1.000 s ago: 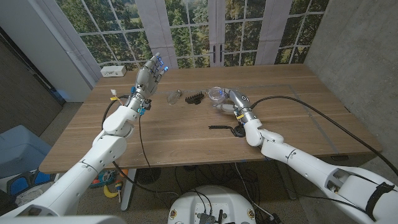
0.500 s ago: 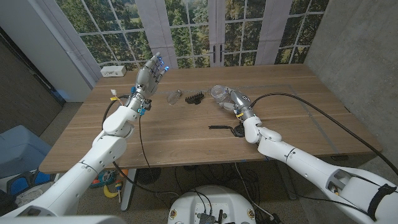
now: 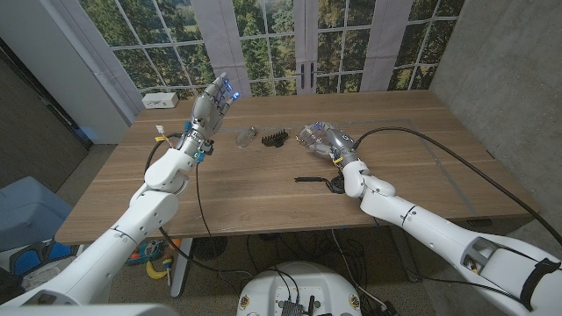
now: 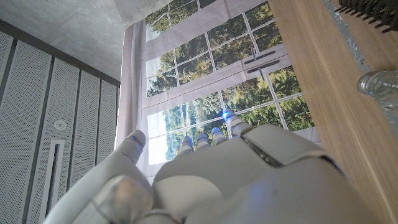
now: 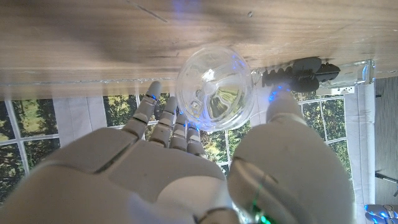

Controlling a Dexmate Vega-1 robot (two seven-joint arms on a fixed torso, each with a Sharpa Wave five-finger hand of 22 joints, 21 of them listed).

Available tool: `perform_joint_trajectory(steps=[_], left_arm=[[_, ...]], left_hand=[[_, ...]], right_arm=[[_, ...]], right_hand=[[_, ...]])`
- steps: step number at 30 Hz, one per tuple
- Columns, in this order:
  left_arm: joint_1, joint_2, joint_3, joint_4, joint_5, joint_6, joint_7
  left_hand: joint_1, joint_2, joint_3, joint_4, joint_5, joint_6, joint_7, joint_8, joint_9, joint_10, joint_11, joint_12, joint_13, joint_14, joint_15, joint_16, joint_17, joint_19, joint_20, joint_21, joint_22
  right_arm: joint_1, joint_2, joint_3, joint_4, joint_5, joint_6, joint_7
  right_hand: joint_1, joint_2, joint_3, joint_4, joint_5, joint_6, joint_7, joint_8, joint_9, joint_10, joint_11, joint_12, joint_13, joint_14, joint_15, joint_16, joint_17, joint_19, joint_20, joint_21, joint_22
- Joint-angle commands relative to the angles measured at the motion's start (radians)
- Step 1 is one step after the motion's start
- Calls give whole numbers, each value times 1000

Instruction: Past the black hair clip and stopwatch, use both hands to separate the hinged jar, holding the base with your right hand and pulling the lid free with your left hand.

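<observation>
Jar base [image 3: 309, 133] sits on the desk [image 3: 263, 189] past the black hair clip [image 3: 276, 138], right beside it, and your right robot hand [image 3: 327, 141] is now opening around it. A second ago that hand was a bit nearer you with the jar held up in its fingers; now it has slid forward and the clear round jar reads between thumb and fingers. In the right wrist view the jar base [image 5: 214, 88] is cupped, fingers [image 5: 163, 118] on one side, thumb on the other; the grip is opening to let it go.

Your left robot hand [image 3: 211, 104] hasn't moved: raised above the desk's far left side, fingers straight and apart, holding nothing. A small clear glass bottle lies on the desk between that hand and the clip; in the left wrist view it shows as a clear knob [image 4: 378, 83] off to the side.

My read: your right hand is letting go of the base. Left hand is well apart from the jar.

Dark object [image 3: 323, 183] nearer you, likely the stopwatch, is untouched.
</observation>
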Motion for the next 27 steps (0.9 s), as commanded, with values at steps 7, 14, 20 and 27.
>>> perform_joint_trajectory(steps=[7, 14, 20, 27], left_arm=[[-3, 2, 0, 4, -2, 4, -4], [-8, 0, 3, 11, -3, 2, -9], [-10, -1, 4, 20, -5, 4, -10], [-15, -4, 6, 29, -8, 4, -17]], left_hand=[[-6, -2, 3, -10, -6, 0, -11, 5, 0, -52, 1, 4, 3, -30, -6, 0, 2, 4, -1, 3, 3], [-6, -3, 4, -15, -10, -2, -11, 5, 0, -53, 3, 4, 3, -31, -6, 0, 2, 3, -2, 2, 3], [-6, -3, 4, -19, -13, -2, -12, 5, 0, -54, 4, 3, 3, -32, -6, 0, 2, 2, -2, 1, 3], [-6, -3, 5, -24, -17, -2, -12, 4, 0, -55, 3, 3, 3, -35, -6, -1, 2, 2, -5, 0, 3]], right_arm=[[-46, -19, 99, 16, 198, 281, -21], [-71, -12, 154, 50, 286, 487, -33], [-86, -11, 181, 60, 313, 594, -26], [-93, 6, 209, 90, 342, 695, -14]], right_hand=[[-137, -2, -73, 63, 22, -53, -10, 9, -9, -102, 22, 5, -60, -139, 48, -2, -51, -98, 37, -111, 0], [-176, 3, -92, 79, 26, -37, -31, 17, -13, -119, 5, 9, -85, -176, 40, -1, -73, -120, 43, -148, -1], [-204, 27, -97, 93, 26, 11, -52, 31, -17, -84, -36, 23, -112, -162, 21, 13, -97, -103, 22, -169, 0], [-230, 58, -100, 101, 19, 87, -121, 43, -23, -36, -55, 31, -154, -144, -7, 19, -138, -60, -39, -193, 0]])
